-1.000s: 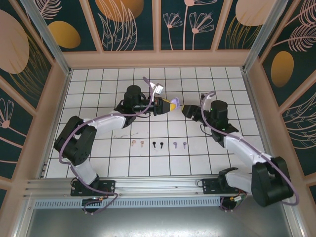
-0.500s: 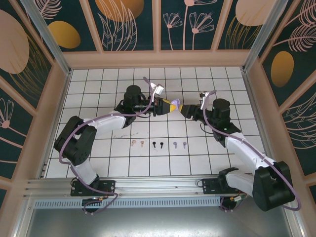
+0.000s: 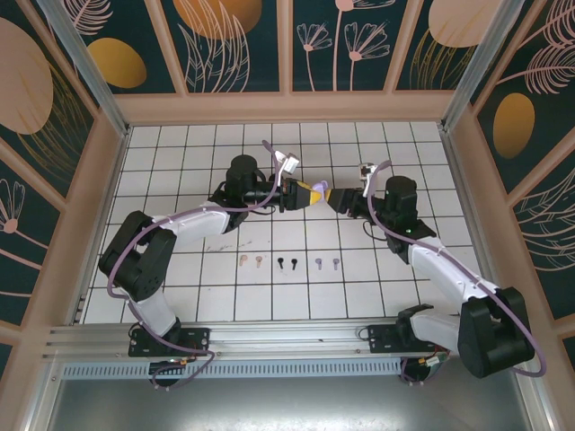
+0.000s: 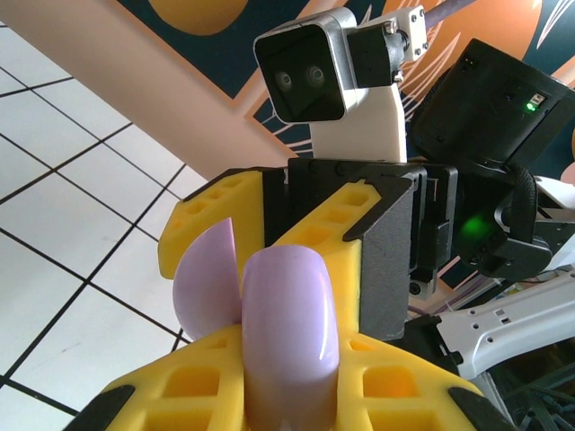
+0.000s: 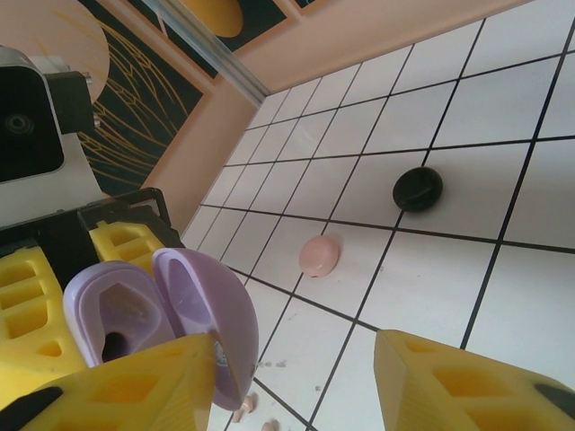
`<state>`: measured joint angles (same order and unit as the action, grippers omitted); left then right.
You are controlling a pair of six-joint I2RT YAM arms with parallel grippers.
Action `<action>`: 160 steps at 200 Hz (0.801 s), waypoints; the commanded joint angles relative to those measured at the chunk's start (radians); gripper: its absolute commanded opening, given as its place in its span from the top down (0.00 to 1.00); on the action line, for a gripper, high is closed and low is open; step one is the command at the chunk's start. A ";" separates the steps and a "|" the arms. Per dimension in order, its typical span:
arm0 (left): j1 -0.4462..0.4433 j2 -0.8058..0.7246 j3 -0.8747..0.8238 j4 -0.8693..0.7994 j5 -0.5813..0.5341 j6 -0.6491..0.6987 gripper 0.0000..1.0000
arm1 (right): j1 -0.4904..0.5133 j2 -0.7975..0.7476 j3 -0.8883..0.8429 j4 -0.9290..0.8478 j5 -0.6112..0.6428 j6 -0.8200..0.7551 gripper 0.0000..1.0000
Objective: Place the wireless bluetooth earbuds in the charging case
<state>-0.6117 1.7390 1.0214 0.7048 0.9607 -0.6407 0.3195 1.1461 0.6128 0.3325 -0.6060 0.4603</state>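
- The left fingers point(image 4: 180, 395), blocky yellow foam-like pads with square pockets, are clamped on the glossy lavender case point(image 4: 280, 314), a rounded clamshell held above the table point(image 3: 180, 162) with its lid swung open.
- The right fingers point(image 5: 467, 377), in the same yellow, stand apart at the case's 3 o'clock; one lies against the lid's edge.
- The six earbuds lie in a row on the white tiled table at the case's 6 o'clock: pink pair point(image 3: 252, 262), black pair point(image 3: 287, 263), lavender pair point(image 3: 327, 263).
- A smooth pink case point(image 5: 319, 256) and a black case point(image 5: 418, 189), both closed, rest on the tiles.
- Since a second ago the right fingers have closed in on the case and narrowed; the earbuds have stayed put.
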 commanded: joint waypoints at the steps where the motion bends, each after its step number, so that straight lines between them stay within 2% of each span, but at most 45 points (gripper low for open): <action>1: -0.011 0.007 0.039 0.033 0.032 -0.011 1.00 | -0.001 0.013 0.042 -0.010 -0.015 -0.032 0.52; 45: -0.017 0.009 0.039 0.029 0.030 -0.009 1.00 | 0.002 0.035 0.057 -0.010 -0.038 -0.035 0.61; 74: -0.016 0.008 0.043 0.025 0.029 -0.007 1.00 | 0.007 0.038 0.060 -0.025 -0.063 -0.057 0.61; 125: -0.016 0.022 0.075 -0.024 0.081 0.013 1.00 | 0.009 0.030 0.085 -0.156 -0.053 -0.172 0.62; 160: -0.019 0.023 0.082 -0.051 0.099 0.027 1.00 | 0.009 0.045 0.105 -0.170 -0.045 -0.185 0.68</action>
<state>-0.6117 1.7611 1.0630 0.6460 0.9882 -0.6357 0.3206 1.1713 0.6823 0.2008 -0.6460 0.3206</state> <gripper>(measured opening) 0.214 0.332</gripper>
